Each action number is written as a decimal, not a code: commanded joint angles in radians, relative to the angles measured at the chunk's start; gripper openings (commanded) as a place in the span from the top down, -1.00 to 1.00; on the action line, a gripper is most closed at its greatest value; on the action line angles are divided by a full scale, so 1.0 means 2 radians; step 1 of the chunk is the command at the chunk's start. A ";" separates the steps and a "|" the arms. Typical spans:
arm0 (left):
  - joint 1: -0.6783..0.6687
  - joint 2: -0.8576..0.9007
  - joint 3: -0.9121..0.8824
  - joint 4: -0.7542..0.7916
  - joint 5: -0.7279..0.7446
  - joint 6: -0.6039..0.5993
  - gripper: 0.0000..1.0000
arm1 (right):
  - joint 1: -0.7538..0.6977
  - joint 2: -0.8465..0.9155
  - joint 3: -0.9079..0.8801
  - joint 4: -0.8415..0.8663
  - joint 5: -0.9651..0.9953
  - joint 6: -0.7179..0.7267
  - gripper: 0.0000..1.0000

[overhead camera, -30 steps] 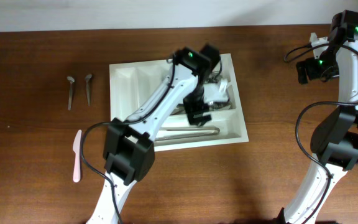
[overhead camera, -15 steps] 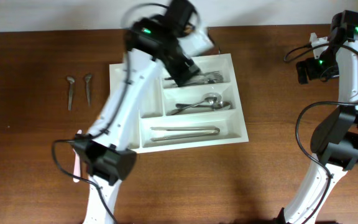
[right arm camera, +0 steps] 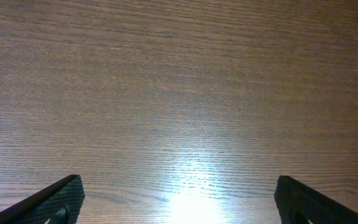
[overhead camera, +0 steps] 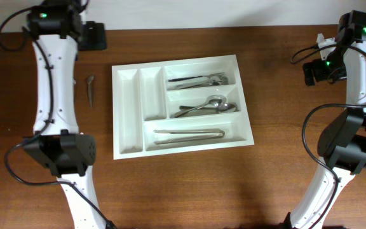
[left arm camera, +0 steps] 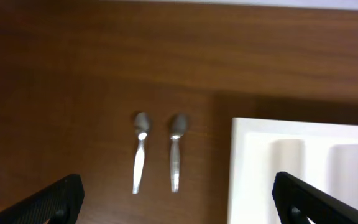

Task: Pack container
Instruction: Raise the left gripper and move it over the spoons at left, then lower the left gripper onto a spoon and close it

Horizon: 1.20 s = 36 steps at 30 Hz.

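The left tool [left arm camera: 179, 204], spread wide and empty, hangs above the outer spoon [left arm camera: 140, 152] and the inner spoon [left arm camera: 175, 151], which lie side by side on the surface [left arm camera: 73, 68]. They are just left of the container [overhead camera: 126, 111], mid-surface. The right tool [right arm camera: 179, 200] is also spread, over bare wood. On descent, the left tool may catch both spoons or knock one askew, because they lie so close together.

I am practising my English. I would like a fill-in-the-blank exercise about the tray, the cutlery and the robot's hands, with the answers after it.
1. The tray has ___ compartments.
2. Its two narrow compartments are ___.
3. ___ small spoons lie on the table beside the tray.
4. The left hand and the right hand are both ___.

Missing words: five; empty; Two; open.
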 commanded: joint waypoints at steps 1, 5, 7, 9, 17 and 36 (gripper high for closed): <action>0.027 0.043 -0.001 -0.001 0.012 -0.010 -0.98 | -0.002 -0.015 0.004 0.001 -0.004 0.000 -0.97; 0.054 0.074 -0.001 -0.003 0.012 -0.010 -0.98 | -0.002 -0.015 0.004 0.001 -0.004 0.000 -0.97; 0.066 0.089 -0.001 -0.003 0.012 -0.010 -0.99 | -0.002 -0.015 0.004 0.001 -0.004 0.000 -0.97; 0.078 0.104 -0.001 -0.004 0.013 -0.010 -0.99 | -0.002 -0.015 0.004 0.001 -0.004 0.000 -0.97; 0.102 0.138 -0.001 -0.007 0.051 0.033 -0.99 | -0.002 -0.015 0.004 0.001 -0.004 0.000 -0.97; 0.104 0.212 -0.001 -0.001 0.048 0.033 -0.90 | -0.002 -0.015 0.004 0.001 -0.004 0.000 -0.97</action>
